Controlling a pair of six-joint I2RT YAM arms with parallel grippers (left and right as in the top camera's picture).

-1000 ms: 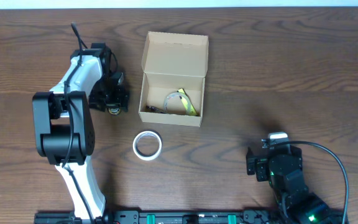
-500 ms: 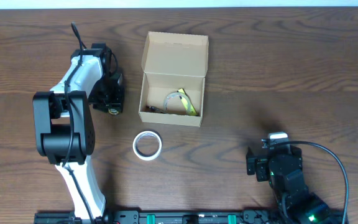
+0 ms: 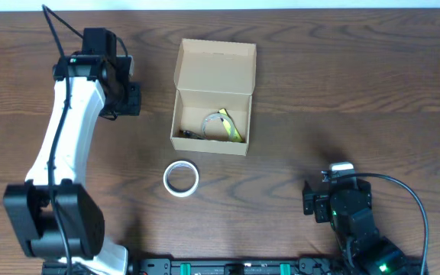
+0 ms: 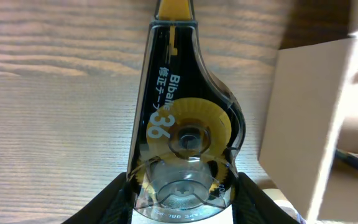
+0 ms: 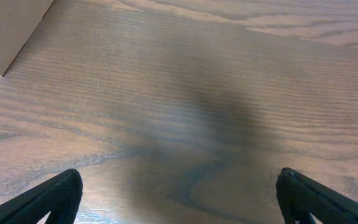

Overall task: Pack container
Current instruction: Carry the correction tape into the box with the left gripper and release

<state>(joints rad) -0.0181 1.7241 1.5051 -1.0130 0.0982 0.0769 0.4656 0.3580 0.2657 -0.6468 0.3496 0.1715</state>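
Correction-tape dispenser (image 4: 182,124) marked "修正テープ", "36", clamped between left fingers (image 4: 114,202).

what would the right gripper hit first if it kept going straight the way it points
Probably just bare table; from the right gripper, the cardboard box sits off to the left of that line. Depth unclear.

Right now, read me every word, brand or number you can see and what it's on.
"Biba..." brand on the correction tape dispenser in the left gripper; ending unclear.
"修正テープ" beside it, same dispenser.
"36" in yellow, by its wheel.
Small print at its base: too blurred.
No print on the cardboard box.
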